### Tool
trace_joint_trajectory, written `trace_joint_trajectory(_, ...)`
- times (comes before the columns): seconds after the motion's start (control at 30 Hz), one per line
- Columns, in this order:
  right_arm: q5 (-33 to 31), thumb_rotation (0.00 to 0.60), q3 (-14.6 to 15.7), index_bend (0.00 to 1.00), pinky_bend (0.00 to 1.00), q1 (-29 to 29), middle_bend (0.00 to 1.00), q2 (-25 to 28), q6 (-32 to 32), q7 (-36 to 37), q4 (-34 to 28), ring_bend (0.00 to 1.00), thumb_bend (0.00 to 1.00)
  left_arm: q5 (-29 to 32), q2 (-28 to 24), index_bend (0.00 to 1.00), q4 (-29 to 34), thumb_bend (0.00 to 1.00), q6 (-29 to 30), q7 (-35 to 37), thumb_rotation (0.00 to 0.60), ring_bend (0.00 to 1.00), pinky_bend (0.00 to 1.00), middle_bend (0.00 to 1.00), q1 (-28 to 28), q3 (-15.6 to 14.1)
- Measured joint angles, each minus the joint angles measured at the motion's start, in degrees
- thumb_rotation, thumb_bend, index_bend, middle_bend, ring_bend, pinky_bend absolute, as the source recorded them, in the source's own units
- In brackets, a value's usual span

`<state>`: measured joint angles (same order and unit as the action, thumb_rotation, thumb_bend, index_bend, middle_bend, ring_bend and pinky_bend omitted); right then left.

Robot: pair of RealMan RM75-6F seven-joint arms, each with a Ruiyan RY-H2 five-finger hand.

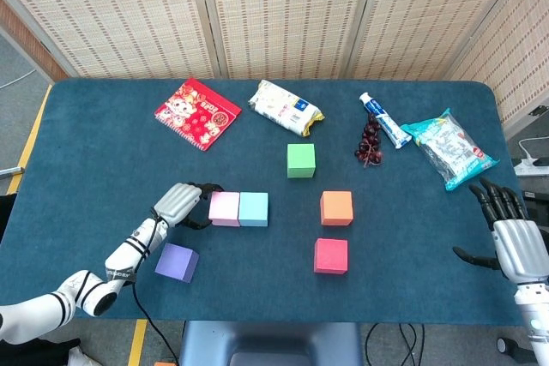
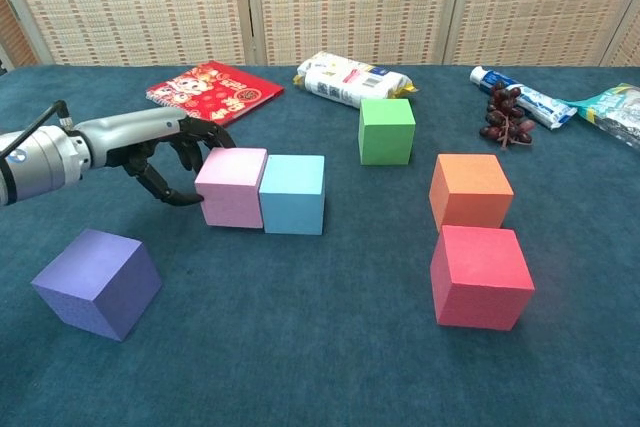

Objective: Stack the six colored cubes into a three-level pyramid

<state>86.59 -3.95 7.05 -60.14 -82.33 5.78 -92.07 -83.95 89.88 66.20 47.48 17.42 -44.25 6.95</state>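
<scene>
The pink cube stands flush against the left side of the light blue cube. My left hand touches the pink cube's left side with curved, spread fingers and does not enclose it. A purple cube lies nearer the front, just below that hand. The green cube sits further back; orange and red cubes stand to the right. My right hand rests open near the table's right edge, holding nothing.
Along the back lie a red booklet, a pack of wipes, a toothpaste tube, dark grapes and a snack bag. A cable trails from my left arm off the front edge.
</scene>
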Motion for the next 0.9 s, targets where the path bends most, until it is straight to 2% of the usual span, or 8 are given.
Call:
trace_joint_trajectory(0.2, -0.1, 0.6, 0.0, 0.0, 0.01, -0.2, 0.0, 0.1, -0.2, 0.2, 0.1, 0.0, 0.12, 1.7, 2.5, 0.33, -2.2, 0.34, 1.3, -3.0, 0.6, 0.36, 0.35, 0.4, -0.2, 0.4)
trace_joint_trajectory(0.9, -0.3, 0.6, 0.3, 0.0, 0.01, -0.8, 0.0, 0.1, -0.5, 0.8, 0.4, 0.0, 0.12, 2.8, 2.6, 0.32, -1.3, 0.34, 1.9, -4.0, 0.6, 0.35, 0.34, 0.39, -0.1, -0.7)
